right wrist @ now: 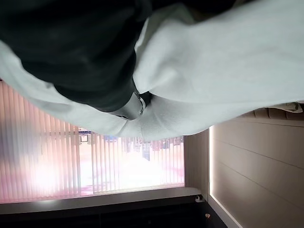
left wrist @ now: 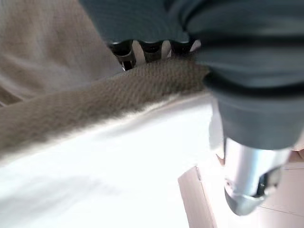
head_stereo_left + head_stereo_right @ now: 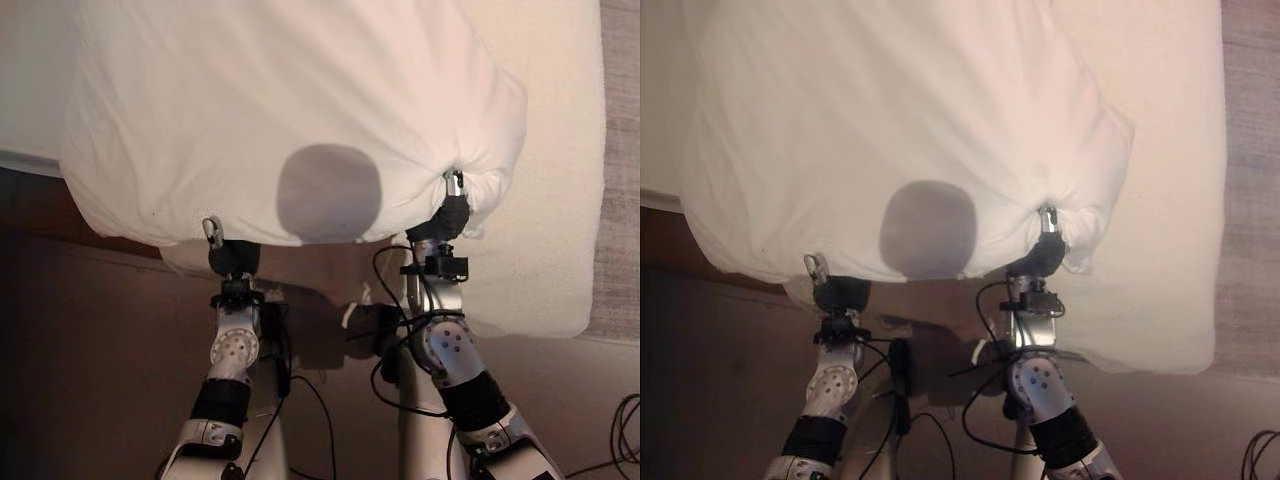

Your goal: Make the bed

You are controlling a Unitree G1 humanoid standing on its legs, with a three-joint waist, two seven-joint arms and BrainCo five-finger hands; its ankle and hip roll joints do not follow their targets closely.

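A large white pillow (image 3: 290, 110) hung in front of the robot, held up by its near edge, and it covered most of the bed (image 3: 545, 200) beyond it. The bed's pale sheet showed past the pillow's right side, and a strip of grey carpet (image 3: 620, 150) lay further right of the pillow.

The left robot hand (image 3: 215, 238) was at the pillow's lower left edge. From the head cameras only one silver finger curled up over the hem, with the dark ribbed cover just beneath the pillow. In the left wrist view the dark-tipped fingers (image 2: 124, 53) pressed onto a fold of the pillow's cloth, which bunched against the cover, but this robot hand was open at the pillow's edge.

The right robot hand (image 3: 452, 198) was at the pillow's lower right corner. There the cloth puckered into a tight gather around the fingers, one silver finger showing in the knot of fabric. The right wrist view showed the white cloth wrapped over the dark cover with a silver finger (image 1: 135, 107) tucked into the folds, so this robot hand had the pillow clenched.

Beyond the pillow in the right wrist view were a bright window with vertical blinds (image 1: 95, 166) and a panelled wall (image 1: 256, 171) beside it.
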